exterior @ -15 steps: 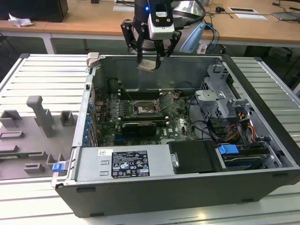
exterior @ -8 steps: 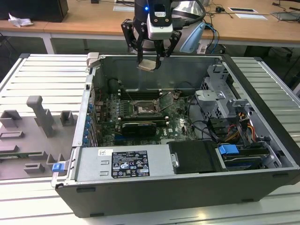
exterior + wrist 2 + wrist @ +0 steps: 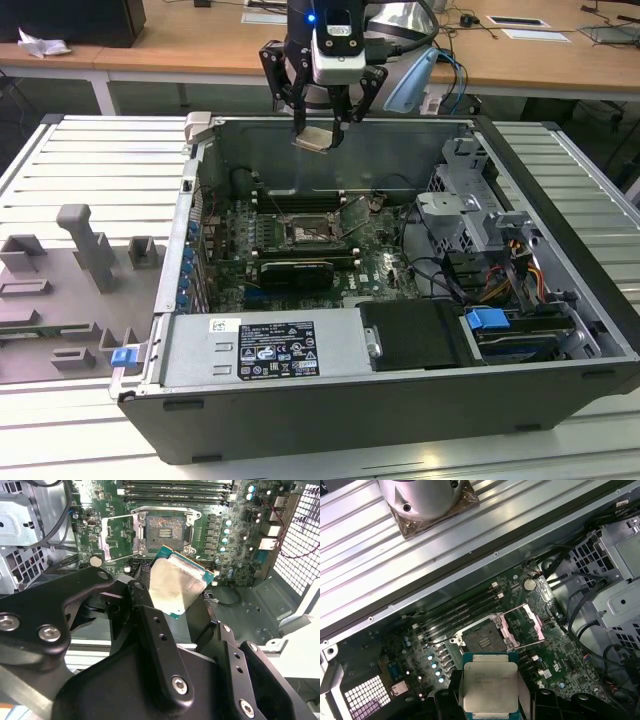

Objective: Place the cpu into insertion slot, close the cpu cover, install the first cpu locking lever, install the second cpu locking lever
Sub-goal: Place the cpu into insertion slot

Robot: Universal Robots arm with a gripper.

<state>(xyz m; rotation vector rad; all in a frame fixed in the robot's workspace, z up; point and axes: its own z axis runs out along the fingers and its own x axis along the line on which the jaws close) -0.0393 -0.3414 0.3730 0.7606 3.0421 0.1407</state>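
My gripper [image 3: 320, 128] hangs above the back of the open computer case, shut on the cpu [image 3: 313, 138], a flat square chip with a silvery top and green edge. The cpu also shows between the black fingers in the second wrist view [image 3: 176, 586] and in the first wrist view [image 3: 490, 687]. Below it on the motherboard lies the insertion slot [image 3: 307, 231] [image 3: 164, 529] [image 3: 483, 641], bare and uncovered. The cpu cover [image 3: 529, 624] [image 3: 118, 534] is swung open beside the slot, a thin silvery frame. A thin locking lever [image 3: 527, 645] stands raised next to the socket.
The case [image 3: 560, 260] has tall walls around the board. Memory slots [image 3: 300, 203] lie behind the socket, a long black card [image 3: 296, 273] in front, a drive cage [image 3: 465, 205] and cables on the exterior view's right. Grey fixtures [image 3: 85, 245] stand on the slatted table at the exterior view's left.
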